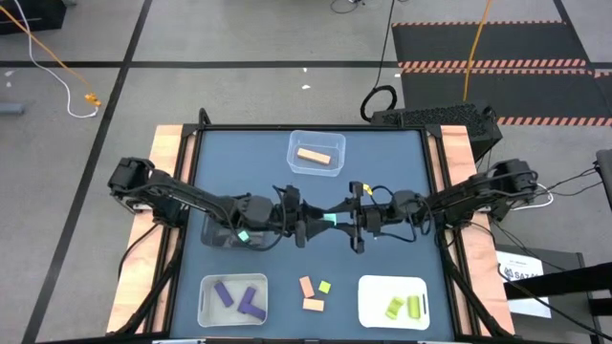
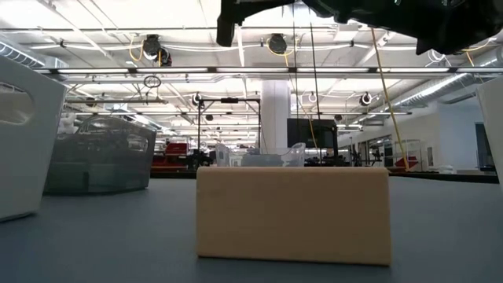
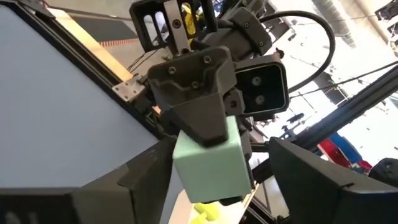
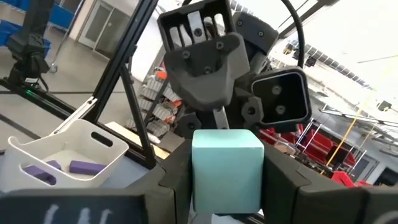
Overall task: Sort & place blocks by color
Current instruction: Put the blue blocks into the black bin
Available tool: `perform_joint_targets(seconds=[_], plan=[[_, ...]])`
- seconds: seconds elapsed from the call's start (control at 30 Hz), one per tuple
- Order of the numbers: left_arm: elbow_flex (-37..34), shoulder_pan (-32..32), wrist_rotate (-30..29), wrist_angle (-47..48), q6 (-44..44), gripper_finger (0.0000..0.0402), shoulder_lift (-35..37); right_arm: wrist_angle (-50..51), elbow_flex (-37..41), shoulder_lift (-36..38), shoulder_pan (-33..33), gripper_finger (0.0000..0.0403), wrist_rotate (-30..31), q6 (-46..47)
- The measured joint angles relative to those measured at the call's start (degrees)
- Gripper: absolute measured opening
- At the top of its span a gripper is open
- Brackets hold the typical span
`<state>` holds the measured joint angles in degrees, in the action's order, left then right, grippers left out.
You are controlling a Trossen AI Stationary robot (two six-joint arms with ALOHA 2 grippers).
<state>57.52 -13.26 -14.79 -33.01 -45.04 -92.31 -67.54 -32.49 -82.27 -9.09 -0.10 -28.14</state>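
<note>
Three bins are seen on the dark table (image 1: 239, 153) from above: a clear bin (image 1: 316, 153) at the far edge with one orange bar (image 1: 313, 156) in it, a white bin (image 1: 232, 300) at the near left with purple blocks (image 1: 239, 298), and another white bin (image 1: 393, 302) at the near right with yellow-green blocks (image 1: 404, 307). A fourth, dark bin (image 1: 222, 232) is partly covered by the left arm. Above the table's middle, a teal cube (image 1: 330, 219) is held between the two arms: the right pincer (image 4: 227, 186) is clenched on it, and the left pincer (image 1: 304, 225) meets it from the other side, its grip not discernible. Two orange blocks (image 1: 310, 294) and a yellow-green cube (image 1: 325, 287) are left loose near the front edge. A workshop with ceiling lights is seen beyond.
</note>
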Motion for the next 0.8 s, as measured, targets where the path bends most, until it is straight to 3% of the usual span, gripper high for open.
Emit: perform_joint_targets(seconds=[0.27,0.57,0.8], plan=[[0.0,0.0,-0.1,1.2,-1.2,0.0144,0.0,-0.4,0.0,-0.2,0.0,0.0125,0.1,-1.5],[0.0,0.0,0.0,1.5,0.4,0.0138,0.0,0.9,0.0,-0.2,0.0,0.0193,0.8,-2.1],[0.0,0.2,-0.7,1.4,2.0,0.0147,0.0,11.5,0.0,4.4,-1.8,0.0256,16.0,2.6]])
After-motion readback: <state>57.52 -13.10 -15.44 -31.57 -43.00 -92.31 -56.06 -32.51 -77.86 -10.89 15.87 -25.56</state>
